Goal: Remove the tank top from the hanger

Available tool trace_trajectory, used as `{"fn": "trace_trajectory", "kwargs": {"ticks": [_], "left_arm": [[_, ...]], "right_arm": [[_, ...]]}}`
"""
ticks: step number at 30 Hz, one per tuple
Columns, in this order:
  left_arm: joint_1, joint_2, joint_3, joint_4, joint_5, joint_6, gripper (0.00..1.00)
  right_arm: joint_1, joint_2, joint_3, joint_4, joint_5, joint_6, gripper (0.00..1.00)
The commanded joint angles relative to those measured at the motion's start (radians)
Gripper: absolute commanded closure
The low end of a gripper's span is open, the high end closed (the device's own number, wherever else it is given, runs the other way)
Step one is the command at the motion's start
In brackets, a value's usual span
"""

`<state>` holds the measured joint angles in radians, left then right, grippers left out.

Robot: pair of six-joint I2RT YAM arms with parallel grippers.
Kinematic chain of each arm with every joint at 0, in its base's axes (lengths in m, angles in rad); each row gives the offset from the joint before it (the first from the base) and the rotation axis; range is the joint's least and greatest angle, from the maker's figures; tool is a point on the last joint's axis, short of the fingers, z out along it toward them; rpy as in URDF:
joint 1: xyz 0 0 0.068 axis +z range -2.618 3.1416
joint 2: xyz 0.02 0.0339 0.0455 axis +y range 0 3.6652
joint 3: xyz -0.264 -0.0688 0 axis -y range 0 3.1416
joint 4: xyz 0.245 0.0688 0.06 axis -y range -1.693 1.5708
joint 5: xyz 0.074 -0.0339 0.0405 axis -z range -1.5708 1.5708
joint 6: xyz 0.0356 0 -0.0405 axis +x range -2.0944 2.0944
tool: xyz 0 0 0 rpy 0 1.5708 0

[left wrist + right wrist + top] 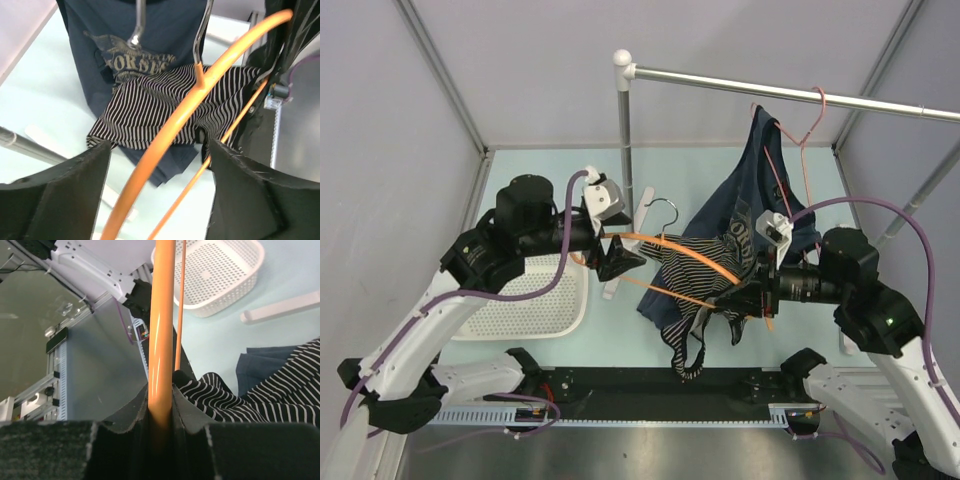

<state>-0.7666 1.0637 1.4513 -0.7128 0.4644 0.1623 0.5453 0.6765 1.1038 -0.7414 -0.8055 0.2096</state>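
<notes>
**Right tool clamped on the hanger, left tool wide open**

The orange hanger is held above the surface, stretched between the two arms. The right tool is closed on one of its curved arms. The left tool's fingers stand far apart on either side of the other arm, and none of them can be seen touching it.

The striped tank top hangs bunched on the hanger's middle and right part, close to both tools. One strap dangles toward the near edge.

From above, the tank top partly overlaps the navy T-shirt, which hangs from a pink wire hanger on the rail.

The left wrist and top views both show the silver hook and the T-shirt's printed graphic behind the stripes. The right wrist view alone shows the pads pressed on the orange plastic (the thin lower bar runs free beside them), with the white basket beyond
</notes>
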Motion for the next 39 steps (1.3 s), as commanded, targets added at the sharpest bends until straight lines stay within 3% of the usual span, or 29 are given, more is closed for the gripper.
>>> {"fn": "trace_trajectory", "kwargs": {"ticks": [1, 3, 4, 6, 7, 10, 11, 12, 14, 16, 17, 20, 22, 26, 30, 33, 36, 37, 39], "left_arm": [[-0.003, -0.001, -0.023, -0.025, -0.044, 0.059, 0.31], [-0.003, 0.002, -0.020, -0.042, -0.145, 0.051, 0.43], [-0.003, 0.002, -0.019, -0.048, -0.185, 0.043, 0.55], [-0.003, -0.007, -0.023, -0.053, -0.280, 0.039, 0.64], [-0.003, -0.014, -0.028, -0.053, -0.308, 0.033, 0.75], [-0.003, -0.047, -0.026, -0.047, -0.420, 0.005, 0.90], [-0.003, -0.057, -0.025, -0.045, -0.449, -0.001, 0.94], [-0.003, -0.079, -0.023, -0.047, -0.499, -0.006, 0.97], [-0.003, -0.105, -0.025, -0.051, -0.541, -0.017, 0.99], [-0.003, -0.145, -0.032, -0.054, -0.573, -0.023, 1.00], [-0.003, -0.157, -0.038, -0.062, -0.570, -0.021, 1.00], [-0.003, -0.194, -0.061, -0.079, -0.569, -0.026, 1.00], [-0.003, -0.211, -0.078, -0.088, -0.607, -0.035, 1.00], [-0.003, -0.251, -0.104, -0.093, -0.710, -0.041, 1.00], [-0.003, -0.301, -0.118, -0.091, -0.662, -0.006, 1.00], [-0.003, -0.306, -0.124, -0.094, -0.658, -0.021, 1.00], [-0.003, -0.304, -0.127, -0.093, -0.629, -0.033, 1.00], [-0.003, -0.306, -0.127, -0.094, -0.627, -0.035, 1.00], [-0.003, -0.314, -0.126, -0.093, -0.626, -0.041, 1.00]], "right_arm": [[-0.002, 0.031, 0.008, 0.163, -0.112, 0.005, 1.00], [-0.002, 0.044, 0.010, 0.169, -0.100, -0.004, 1.00], [-0.004, 0.049, 0.010, 0.171, -0.093, -0.007, 1.00], [-0.002, 0.067, 0.013, 0.174, -0.060, -0.010, 0.99], [-0.002, 0.075, 0.014, 0.175, -0.043, -0.009, 0.95], [-0.002, 0.100, 0.011, 0.186, 0.073, 0.011, 0.81], [-0.002, 0.106, 0.013, 0.188, 0.107, 0.017, 0.68], [-0.002, 0.115, 0.016, 0.183, 0.176, 0.025, 0.61], [0.001, 0.141, 0.033, 0.168, 0.236, 0.039, 0.44], [-0.001, 0.152, 0.048, 0.149, 0.314, 0.047, 0.34], [0.001, 0.158, 0.056, 0.145, 0.356, 0.048, 0.23], [-0.001, 0.159, 0.067, 0.135, 0.400, 0.051, 0.06], [-0.002, 0.156, 0.070, 0.125, 0.408, 0.056, 0.00], [0.001, 0.137, 0.074, 0.111, 0.428, 0.062, 0.01], [0.001, 0.117, 0.065, 0.132, 0.431, 0.053, 0.00], [0.007, 0.120, 0.025, 0.236, 0.341, 0.089, 0.02], [0.039, 0.121, -0.050, 0.362, 0.327, 0.111, 0.07], [0.048, 0.127, -0.065, 0.376, 0.363, 0.108, 0.17], [0.085, 0.138, -0.071, 0.398, 0.402, 0.099, 0.24]]}}
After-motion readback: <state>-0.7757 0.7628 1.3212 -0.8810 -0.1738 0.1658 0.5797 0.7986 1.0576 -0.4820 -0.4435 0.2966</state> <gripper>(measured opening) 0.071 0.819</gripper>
